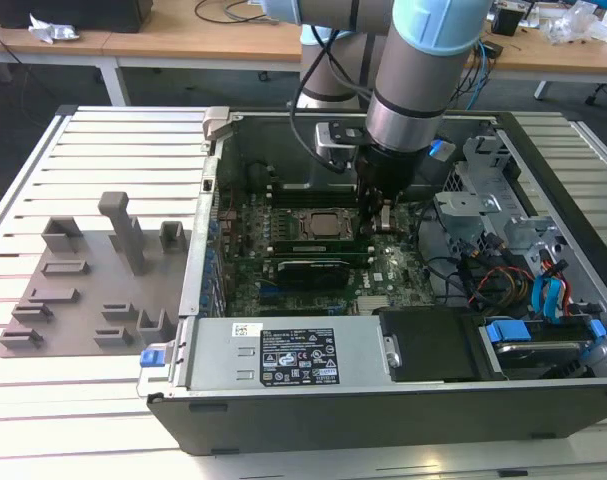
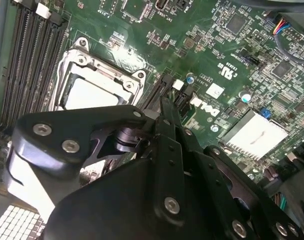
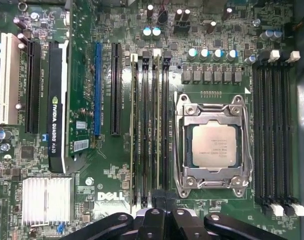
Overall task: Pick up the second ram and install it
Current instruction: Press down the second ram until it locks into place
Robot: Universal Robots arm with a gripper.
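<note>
the gripper point(image 1: 381, 215) is low inside the open computer case point(image 1: 383, 400), just right of the cpu socket point(image 1: 321, 226) in the exterior view. it holds nothing. the second ram point(image 3: 157, 130) sits in a slot beside the socket, under the gripper.

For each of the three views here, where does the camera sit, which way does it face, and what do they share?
Exterior view: off the arm, above and in front of the open computer case, looking down into it; the arm descends to the motherboard, gripper beside the CPU socket.
First wrist view: on the arm, looking straight down at the motherboard; gripper linkage at one edge, in line with the RAM slots beside the CPU socket.
Second wrist view: on the arm, looking obliquely past the gripper linkage.
Shared: CPU socket and gripper.
</note>
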